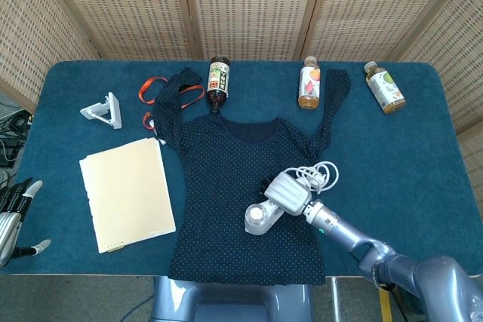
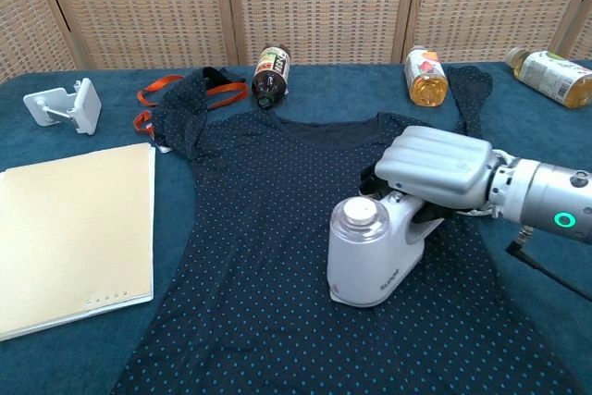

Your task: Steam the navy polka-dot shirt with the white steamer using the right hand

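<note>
Chest view — white steamer (image 2: 368, 252) upright on navy polka-dot shirt (image 2: 277, 228), flat.

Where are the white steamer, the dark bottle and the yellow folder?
white steamer (image 2: 370, 256), chest view, front of its body
dark bottle (image 1: 218, 81), head view, its label
yellow folder (image 1: 127, 192), head view, middle of its cover

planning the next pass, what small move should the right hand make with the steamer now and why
Probably slide the white steamer toward the robot's left. The right hand holds it on the navy polka-dot shirt right of centre, and the shirt's left half lies uncovered beside it.
</note>
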